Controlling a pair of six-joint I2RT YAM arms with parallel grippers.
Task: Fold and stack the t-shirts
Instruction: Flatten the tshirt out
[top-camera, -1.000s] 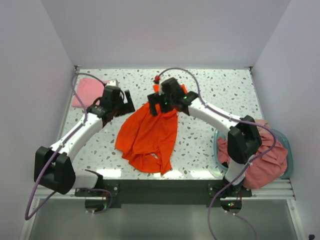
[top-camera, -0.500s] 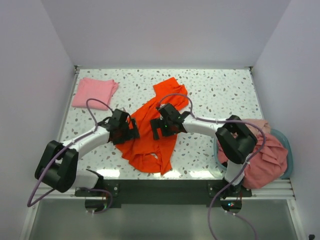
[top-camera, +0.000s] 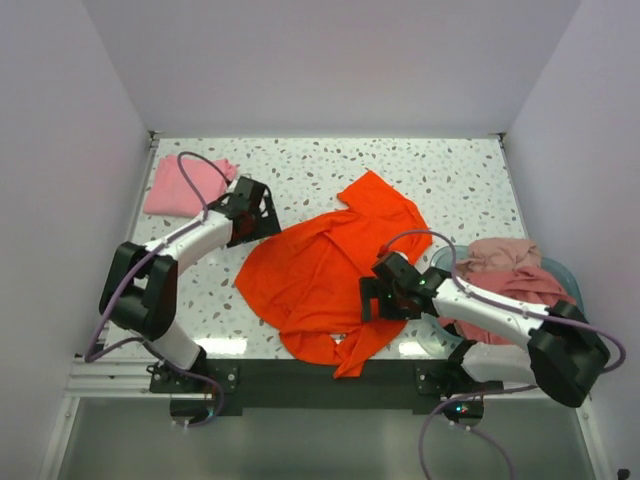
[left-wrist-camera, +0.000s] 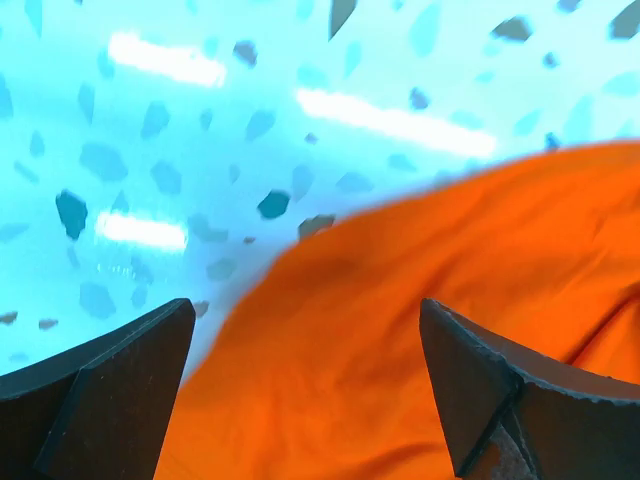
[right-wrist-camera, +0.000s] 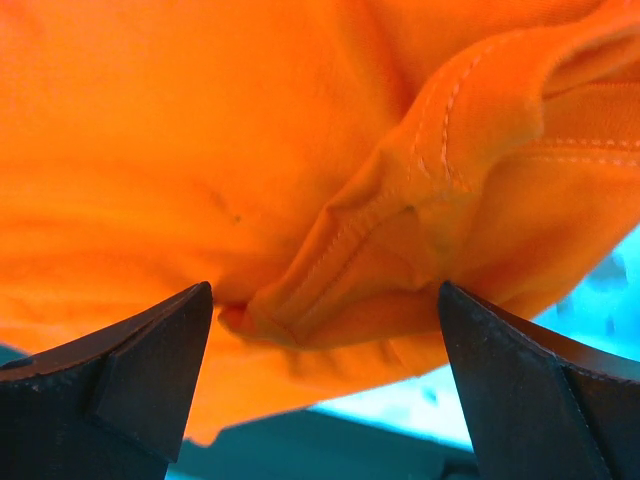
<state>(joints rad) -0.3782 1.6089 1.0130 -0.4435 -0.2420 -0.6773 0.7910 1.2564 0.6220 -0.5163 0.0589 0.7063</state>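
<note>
Over the orange-red t-shirt (top-camera: 310, 270), left fingers (left-wrist-camera: 100, 400) spread at far-left edge, right fingers (right-wrist-camera: 130, 370) spread at near hem.

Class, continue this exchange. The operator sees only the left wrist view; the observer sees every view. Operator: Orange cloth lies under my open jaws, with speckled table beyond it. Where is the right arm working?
Observer: The right arm reaches across to the near right edge of the same orange shirt, opposite your side.
Operator: Is it gripping the shirt there?
Observer: No. In the right wrist view its jaws stand open, with a stitched fold of the shirt showing between them.
</note>
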